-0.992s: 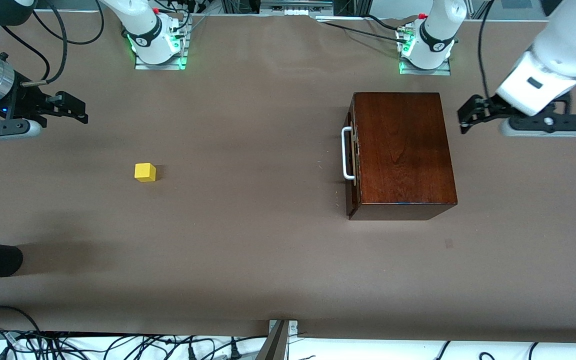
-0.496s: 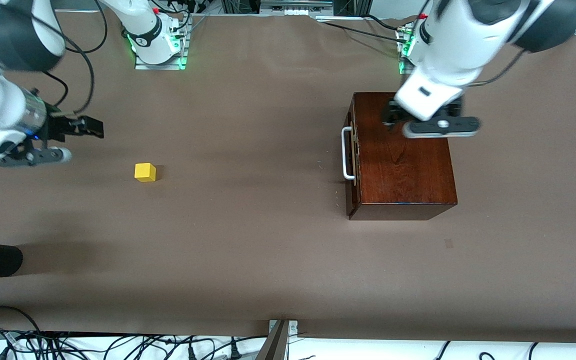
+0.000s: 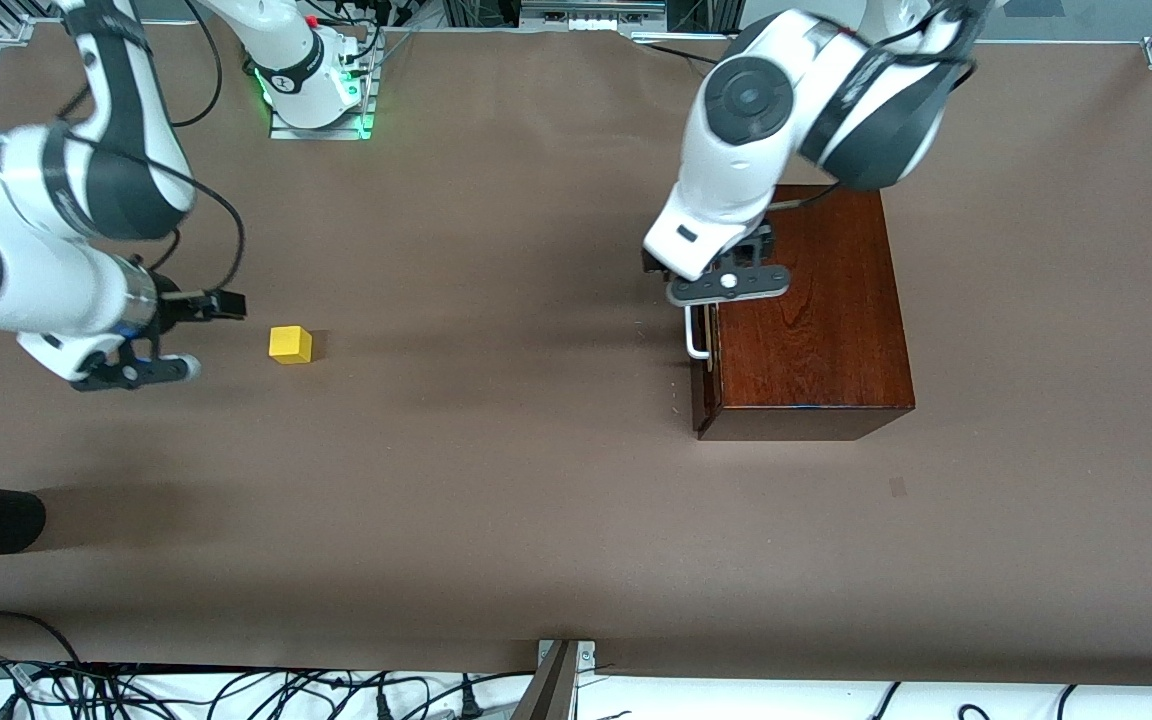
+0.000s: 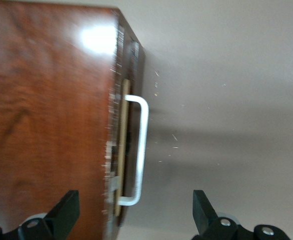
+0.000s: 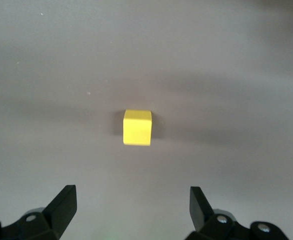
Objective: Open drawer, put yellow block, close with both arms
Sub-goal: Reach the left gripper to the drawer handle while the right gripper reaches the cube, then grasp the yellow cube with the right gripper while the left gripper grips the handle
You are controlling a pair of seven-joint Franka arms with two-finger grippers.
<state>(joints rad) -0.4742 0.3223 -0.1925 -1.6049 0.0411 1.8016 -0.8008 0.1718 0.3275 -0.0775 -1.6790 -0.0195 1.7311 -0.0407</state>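
Standing on the brown table (image 3: 536, 480) toward the left arm's end, the glossy mahogany-coloured wooden box (image 3: 816, 330) is the biggest thing here, and it serves as the landmark. Its drawer (image 4: 120, 150), with a dark reddish-brown front and a white U-shaped handle (image 4: 139, 150), sits pushed in flush with the box, so nothing of its inside shows. The front faces the right arm's end of the table.

The white left arm (image 3: 786, 110) reaches over the box, and the left gripper (image 3: 711, 268) hangs above the box's drawer edge, over the handle, with its black fingers (image 4: 66, 212) spread wide and nothing between them.

The white right arm (image 3: 46, 250) comes in well apart from the box, toward the right arm's end of the table. The right gripper (image 3: 201, 330) hovers just beside the small bright yellow cube block (image 3: 290, 344), its fingers (image 5: 64, 205) spread and empty.

The block rests on the bare table, well apart from the box, out in front of the drawer.
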